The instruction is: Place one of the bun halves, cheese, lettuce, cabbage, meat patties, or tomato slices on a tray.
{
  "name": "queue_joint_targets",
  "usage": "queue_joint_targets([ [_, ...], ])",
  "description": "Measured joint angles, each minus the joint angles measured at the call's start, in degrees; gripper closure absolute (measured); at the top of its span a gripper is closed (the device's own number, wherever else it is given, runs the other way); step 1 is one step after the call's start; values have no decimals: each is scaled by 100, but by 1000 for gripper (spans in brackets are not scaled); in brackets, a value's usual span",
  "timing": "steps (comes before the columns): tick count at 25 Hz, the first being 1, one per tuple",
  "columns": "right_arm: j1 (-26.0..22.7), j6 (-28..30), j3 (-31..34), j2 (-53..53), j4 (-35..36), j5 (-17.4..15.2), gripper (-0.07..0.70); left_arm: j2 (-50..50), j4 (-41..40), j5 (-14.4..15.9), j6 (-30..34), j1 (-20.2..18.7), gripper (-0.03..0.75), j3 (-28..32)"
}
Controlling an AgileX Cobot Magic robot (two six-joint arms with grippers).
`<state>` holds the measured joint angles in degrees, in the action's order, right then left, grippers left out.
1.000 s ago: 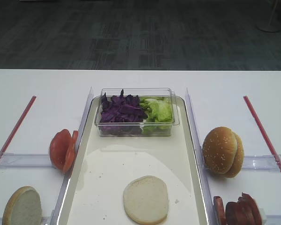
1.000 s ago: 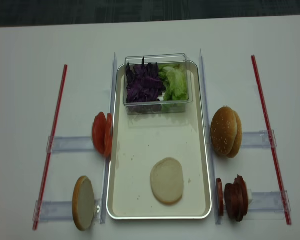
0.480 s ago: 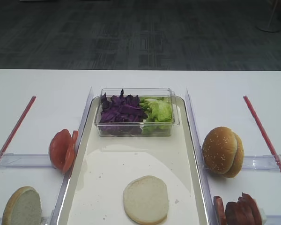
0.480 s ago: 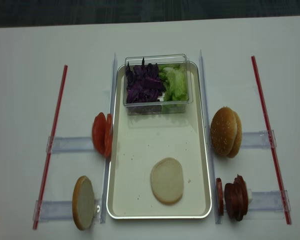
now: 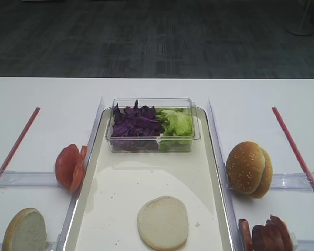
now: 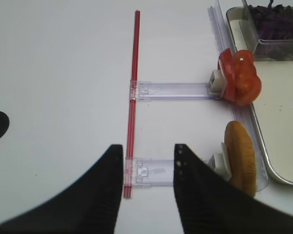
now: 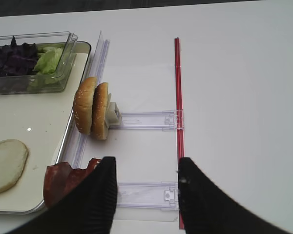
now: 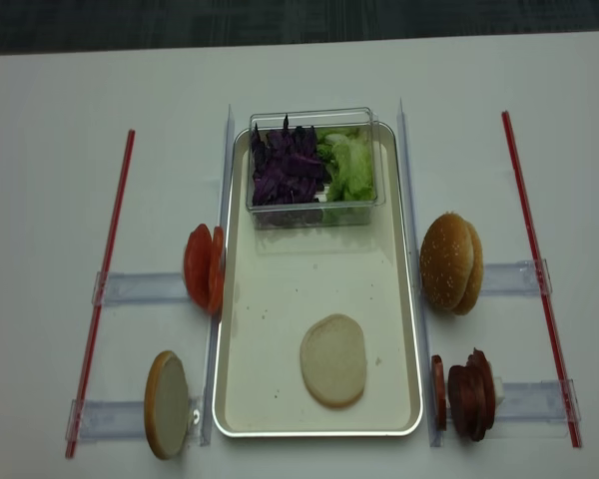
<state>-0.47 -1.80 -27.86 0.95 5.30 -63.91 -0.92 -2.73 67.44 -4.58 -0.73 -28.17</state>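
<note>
A flat cream bun half lies on the near end of the long cream tray. Another bun half stands on edge left of the tray, in front of the tomato slices. Meat patties stand at the tray's right. Cabbage and lettuce fill a clear tub. No cheese shows. My left gripper hangs open over the table left of the standing bun half. My right gripper hangs open just right of the patties. Both are empty.
The clear tub sits on the tray's far end. Sesame buns stand right of the tray. Red strips run along both sides, crossed by clear plastic holders. Clear rails flank the tray.
</note>
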Motion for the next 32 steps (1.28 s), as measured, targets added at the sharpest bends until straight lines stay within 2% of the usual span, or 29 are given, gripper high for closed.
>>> queue_joint_targets([
  [32,0,0,0,0,0,0,295,0,0,0,0,0,479,0],
])
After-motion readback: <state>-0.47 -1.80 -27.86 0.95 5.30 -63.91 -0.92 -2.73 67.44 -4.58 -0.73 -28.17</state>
